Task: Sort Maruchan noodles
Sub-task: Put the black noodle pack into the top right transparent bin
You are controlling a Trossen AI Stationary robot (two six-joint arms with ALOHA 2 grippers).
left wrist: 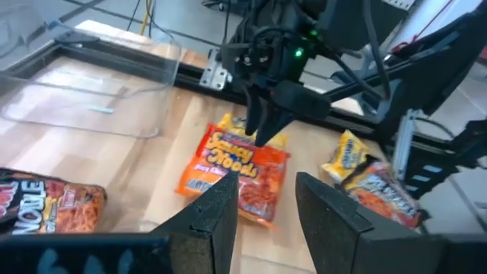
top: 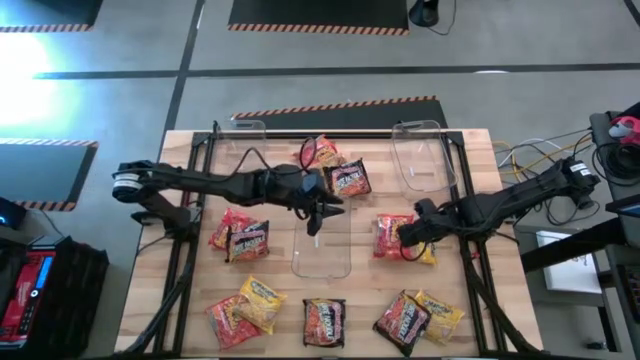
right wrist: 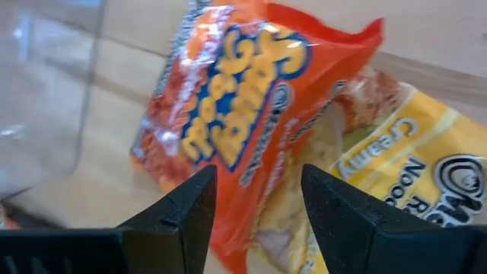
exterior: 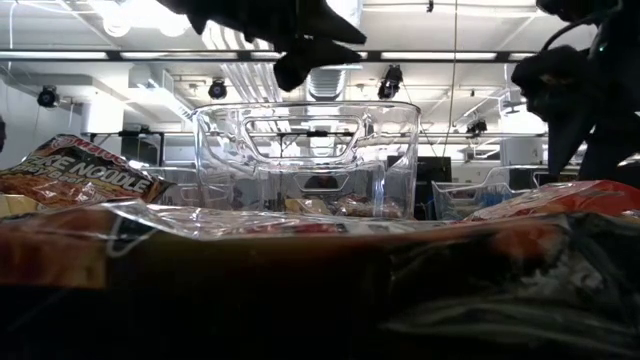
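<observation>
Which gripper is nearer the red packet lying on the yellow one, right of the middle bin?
Right. The right gripper hangs open directly over that red packet. The left gripper is open too, farther off above the middle clear bin.

- From table height, a dark packet lying right against the lens fills the lower half as a blur, its print unreadable
- Both arms enter that level view from above, cut off by the top edge; only dark shapes show
- The yellow packet under the right gripper runs off the picture's edge, its lettering clipped
- The red packet overlaps it, hiding part of it
- From above, packet print is too small to read
- The middle clear bin is faint; its rim is hard to trace beneath the left gripper
</observation>
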